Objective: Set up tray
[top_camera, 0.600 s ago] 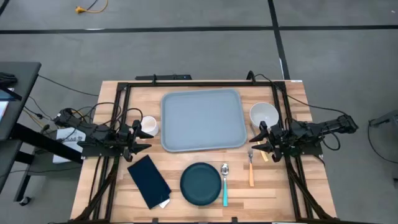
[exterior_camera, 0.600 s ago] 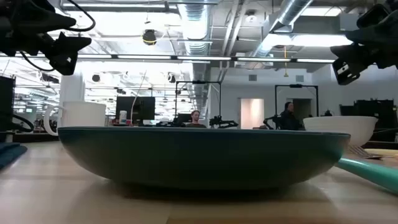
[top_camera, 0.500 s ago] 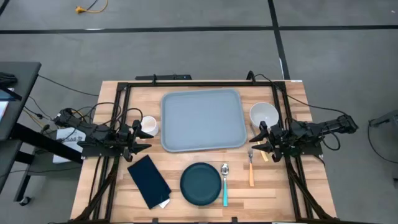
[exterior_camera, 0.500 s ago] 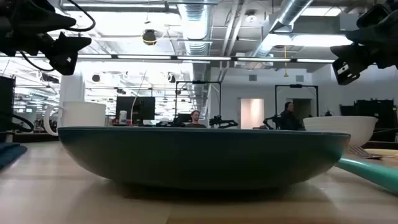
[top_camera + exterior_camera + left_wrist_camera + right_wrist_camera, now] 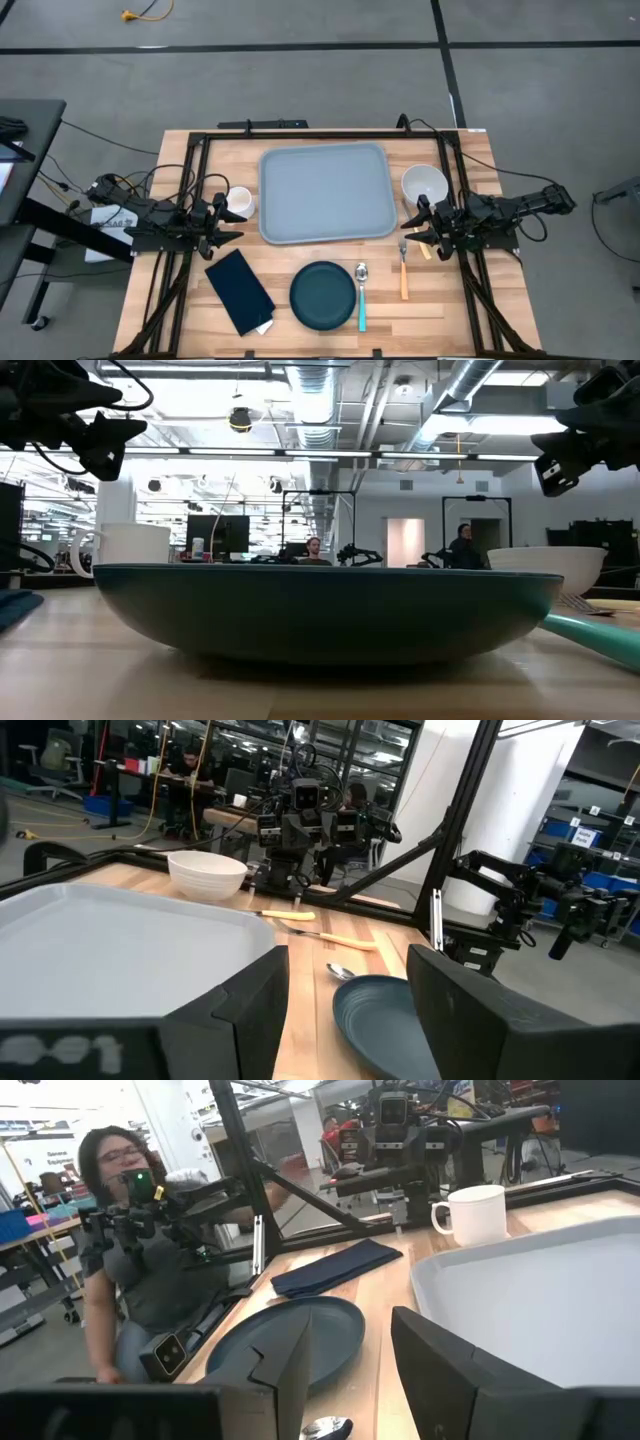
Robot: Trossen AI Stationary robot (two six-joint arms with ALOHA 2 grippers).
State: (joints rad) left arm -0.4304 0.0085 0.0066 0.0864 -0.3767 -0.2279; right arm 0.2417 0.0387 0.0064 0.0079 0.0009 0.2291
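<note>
While the tray (image 5: 326, 192) lies bare at bench (image 5: 455, 305) centre-rear, setup looks unstarted; mug (image 5: 238, 201) left, bowl (image 5: 424, 184) right, plate (image 5: 323, 295), napkin (image 5: 239, 291), spoon (image 5: 361, 295), fork (image 5: 404, 270) in front, all unloaded; left hand (image 5: 222, 226) and right hand (image 5: 412, 222) released, flanking it; no writing legible.

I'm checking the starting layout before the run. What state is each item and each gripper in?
tray: empty, flat on the table.
plate: empty, in front of the tray.
bowl: upright, right of the tray.
mug: upright, left of the tray.
napkin: flat, left of the plate.
spoon: lying beside the plate.
left gripper: jaws open, empty.
right gripper: jaws open, empty.
</note>
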